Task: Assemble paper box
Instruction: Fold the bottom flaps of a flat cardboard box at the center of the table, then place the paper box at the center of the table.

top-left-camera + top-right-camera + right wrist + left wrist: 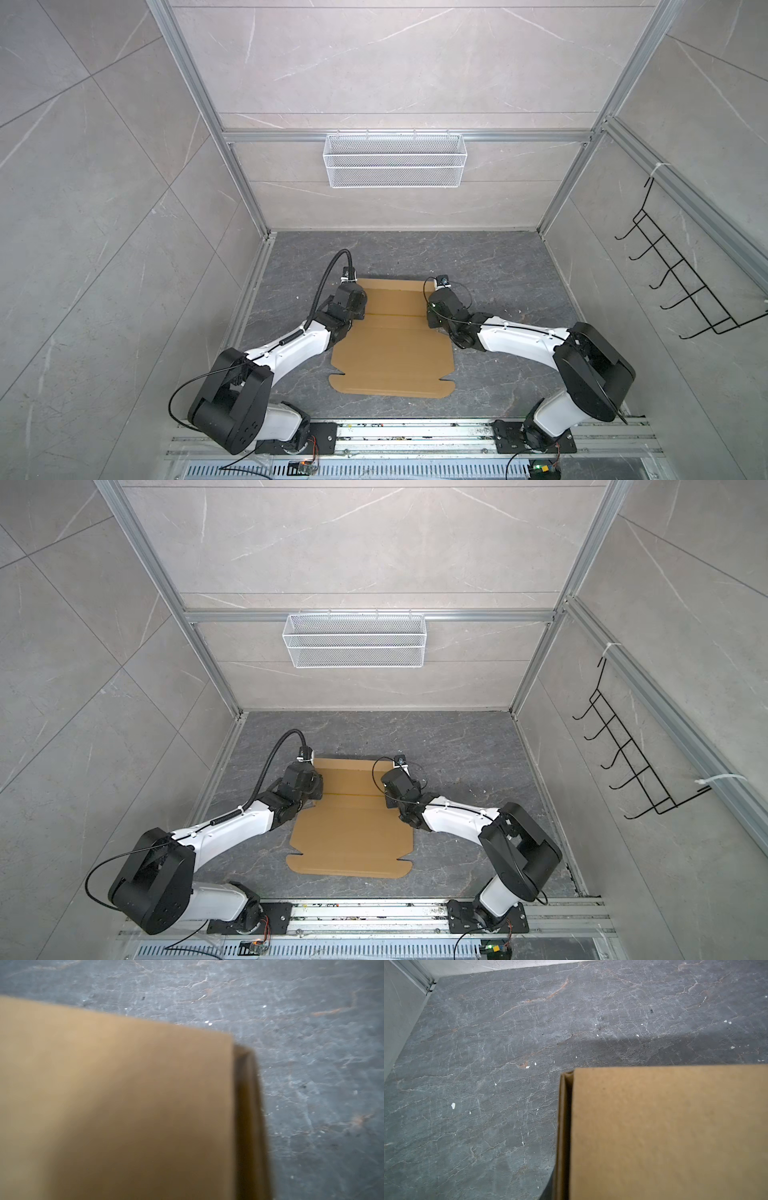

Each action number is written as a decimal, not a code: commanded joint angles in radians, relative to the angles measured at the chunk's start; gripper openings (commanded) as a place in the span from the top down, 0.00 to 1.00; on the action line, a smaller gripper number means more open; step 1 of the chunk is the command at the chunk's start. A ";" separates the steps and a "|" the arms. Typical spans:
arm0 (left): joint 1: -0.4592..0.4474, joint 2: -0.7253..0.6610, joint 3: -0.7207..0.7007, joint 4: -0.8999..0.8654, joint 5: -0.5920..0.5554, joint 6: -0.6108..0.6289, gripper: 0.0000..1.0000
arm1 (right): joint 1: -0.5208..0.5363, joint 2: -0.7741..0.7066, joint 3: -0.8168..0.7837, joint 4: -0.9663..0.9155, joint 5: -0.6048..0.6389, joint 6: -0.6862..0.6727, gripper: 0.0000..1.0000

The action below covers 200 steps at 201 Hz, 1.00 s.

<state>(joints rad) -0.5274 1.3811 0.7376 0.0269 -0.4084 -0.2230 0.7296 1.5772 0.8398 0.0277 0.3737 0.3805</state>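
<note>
dark marbled tabletop (498, 266) carries the paper box (390, 345) at its middle, near flap flat, far half between the two arms; to do this fold well, raise both side walls together and evenly, base held flat; left pincer (358, 306) sits at the box's left wall, pressed together, on cardboard or not i cannot tell; right pincer (430, 311) sits at the right wall, jaws hidden, state unclear.

soft even light, blurry right wrist

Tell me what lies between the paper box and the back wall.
Only bare tabletop past the paper box, in both top views; left wrist view shows white flecks.
</note>
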 commanded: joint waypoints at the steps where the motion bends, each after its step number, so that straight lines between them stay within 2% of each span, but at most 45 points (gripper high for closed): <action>1: 0.013 0.003 0.071 -0.030 0.009 0.075 1.00 | -0.028 -0.103 0.008 -0.079 -0.132 -0.080 0.38; 16: 0.028 0.012 0.099 -0.070 0.031 0.091 1.00 | -0.060 -0.158 0.014 -0.162 -0.191 -0.122 0.32; 38: 0.068 0.026 0.148 -0.144 0.092 0.094 1.00 | -0.104 -0.233 0.033 -0.264 -0.282 -0.176 0.28; 61: 0.116 0.049 0.229 -0.260 0.173 0.110 1.00 | -0.133 -0.278 0.096 -0.369 -0.362 -0.214 0.27; 89: 0.156 0.106 0.379 -0.472 0.269 0.183 1.00 | -0.177 -0.290 0.177 -0.415 -0.477 -0.187 0.27; 136: 0.189 0.219 0.599 -0.816 0.379 0.302 1.00 | -0.268 -0.111 0.405 -0.431 -0.751 0.033 0.30; 159: 0.188 0.287 0.684 -0.965 0.390 0.352 1.00 | -0.273 -0.016 0.476 -0.409 -0.824 0.117 0.31; 179: 0.185 0.324 0.732 -1.037 0.400 0.373 1.00 | -0.271 0.092 0.527 -0.448 -0.878 0.151 0.36; 200: 0.177 0.359 0.785 -1.089 0.386 0.378 1.00 | -0.257 0.128 0.474 -0.409 -0.906 0.196 0.38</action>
<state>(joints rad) -0.3428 1.7187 1.4445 -0.9081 -0.0467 0.1089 0.4583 1.6581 1.3437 -0.3649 -0.4408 0.4854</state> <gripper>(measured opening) 0.095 0.628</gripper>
